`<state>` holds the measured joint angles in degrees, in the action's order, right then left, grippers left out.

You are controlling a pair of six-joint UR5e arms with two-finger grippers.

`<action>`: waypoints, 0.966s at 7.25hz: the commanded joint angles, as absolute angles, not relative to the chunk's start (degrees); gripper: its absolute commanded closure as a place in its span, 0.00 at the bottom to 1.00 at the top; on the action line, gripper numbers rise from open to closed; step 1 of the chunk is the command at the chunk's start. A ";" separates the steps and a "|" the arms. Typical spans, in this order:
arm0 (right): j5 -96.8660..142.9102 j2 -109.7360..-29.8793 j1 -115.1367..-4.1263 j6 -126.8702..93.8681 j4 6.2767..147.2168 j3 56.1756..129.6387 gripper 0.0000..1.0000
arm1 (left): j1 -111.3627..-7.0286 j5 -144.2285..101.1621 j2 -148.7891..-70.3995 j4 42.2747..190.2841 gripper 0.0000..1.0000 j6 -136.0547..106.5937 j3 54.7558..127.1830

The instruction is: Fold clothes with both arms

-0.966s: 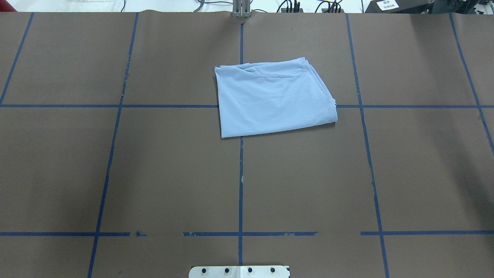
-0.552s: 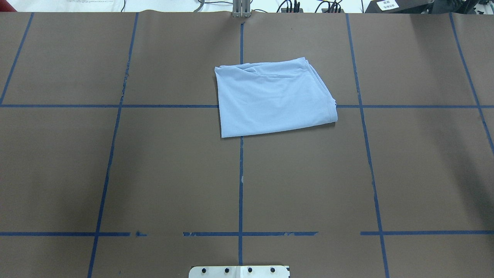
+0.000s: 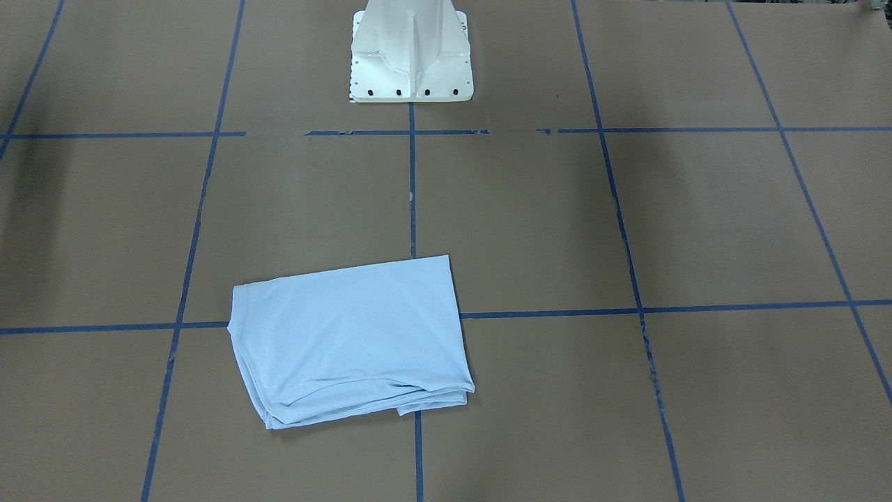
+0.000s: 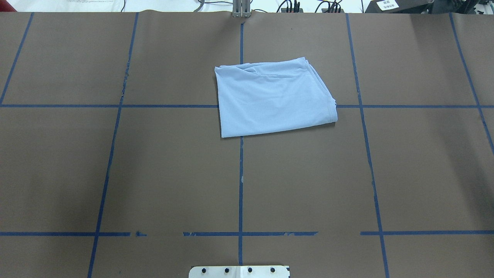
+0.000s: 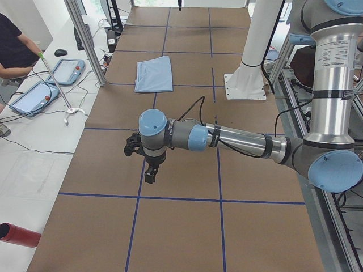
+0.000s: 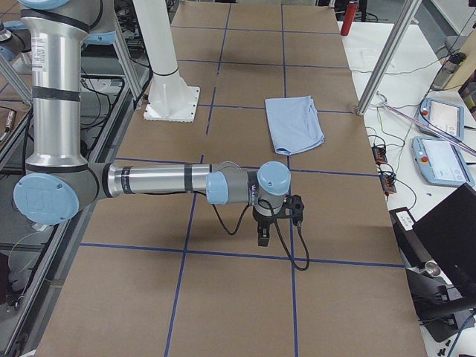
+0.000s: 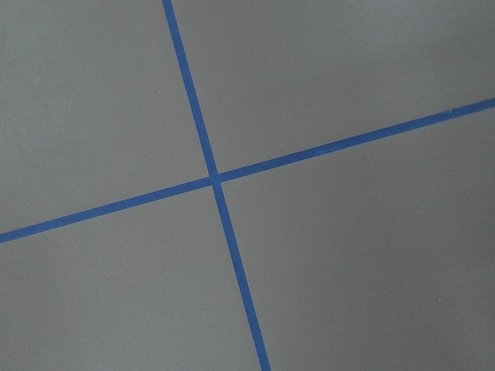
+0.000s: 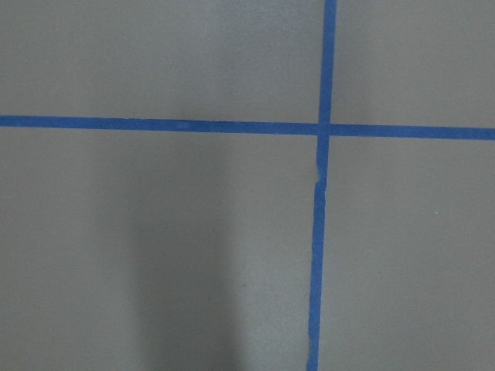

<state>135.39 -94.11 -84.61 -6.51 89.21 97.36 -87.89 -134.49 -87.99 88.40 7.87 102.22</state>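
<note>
Overhead, no change from a second ago: T-shirt (image 4: 274, 98) same spot, same outline.

Count: one T-shirt, two arms, two grippers, one white pedestal (image 3: 411, 49).

T-shirt folded to a rough rectangle, flat on the brown table (image 4: 154, 173). It straddles a crossing of the blue tape lines (image 4: 241, 185), mid-table, across from the pedestal.

Left gripper (image 5: 148, 177) hangs fingers-down over bare table toward the robot's left end. Right gripper (image 6: 262, 238) does likewise toward the right end. The T-shirt is between them, well apart from both and touched by neither. Each wrist view shows only paper and a tape cross. Jaws seen from the side cameras only; cannot tell whether apart or together.
</note>
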 commanded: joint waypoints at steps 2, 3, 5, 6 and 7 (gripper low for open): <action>135.52 -94.57 -84.81 -6.50 89.38 98.69 0.00 | -87.89 -137.54 -88.07 88.42 0.00 7.91 100.74; 135.53 -94.40 -84.81 -6.42 89.47 98.88 0.00 | -87.89 -137.55 -88.15 88.59 0.00 8.26 99.07; 133.87 -95.79 -84.81 -5.89 89.47 100.45 0.00 | -87.98 -137.37 -89.20 88.51 0.00 8.18 96.35; 133.25 -97.02 -84.81 -5.54 89.39 100.89 0.00 | -88.15 -137.46 -89.03 88.33 0.00 8.00 96.15; 130.54 -96.94 -84.81 -5.45 89.38 101.07 0.00 | -88.07 -137.03 -89.29 88.16 0.00 7.74 95.80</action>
